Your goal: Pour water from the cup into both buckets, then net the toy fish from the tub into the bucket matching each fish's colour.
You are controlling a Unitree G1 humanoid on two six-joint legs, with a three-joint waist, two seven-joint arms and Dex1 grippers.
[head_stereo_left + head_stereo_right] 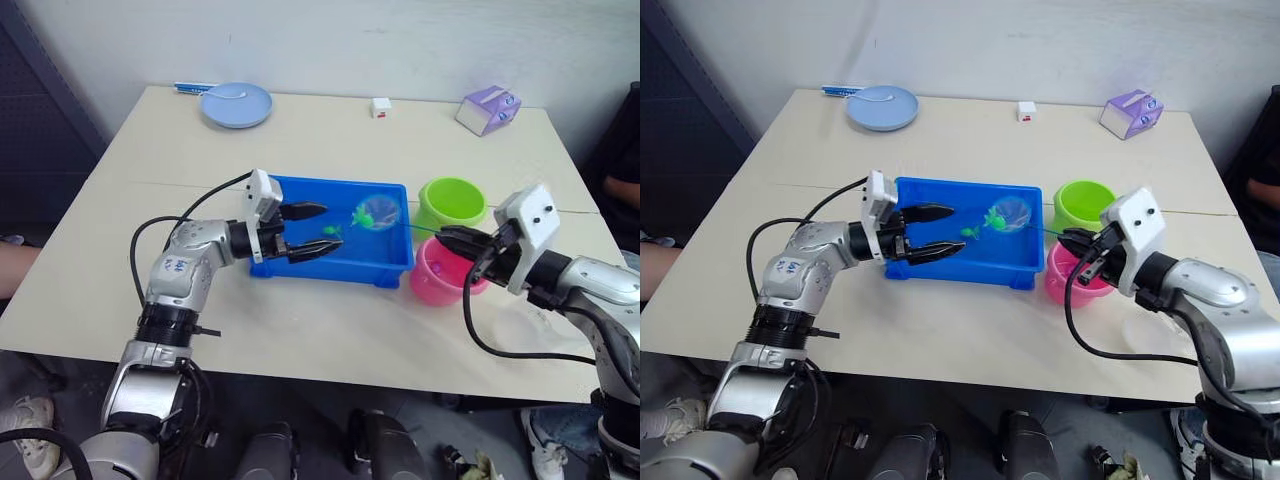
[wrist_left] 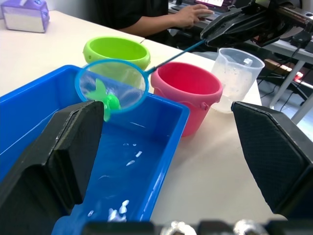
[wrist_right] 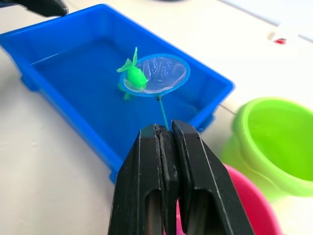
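1. Left eye view: the right gripper [image 1: 447, 238] is clamped on the thin handle of the net [image 1: 378, 212], whose hoop hangs over the far right end of the blue tub [image 1: 300, 268] with a green fish [image 1: 362, 213] at its rim. The left gripper [image 1: 306, 230] hovers over the tub's left end, fingers spread and holding nothing. The green bucket [image 1: 451, 204] stands just beyond the tub's right end, and the pink bucket [image 1: 437, 272] sits in front of it, under the right gripper.

2. Right eye view: a reflection of the green fish [image 1: 970, 232] shows in the tub, just beside the hoop.

3. Left wrist view: the fish clings at the edge of the mesh, tail hanging out. I judge it very light and wet, so it could slide off if the hoop tips. The clear cup [image 2: 236, 78] stands beside the pink bucket and looks nearly empty.

4. Right wrist view: the fingers pinch the far end of the handle, well away from the hoop. That handle looks thin and probably springy, so the hoop may wobble. The grip seems sound, and keeping the hoop level should matter more than squeezing harder. The green bucket is near, which suits this fish.
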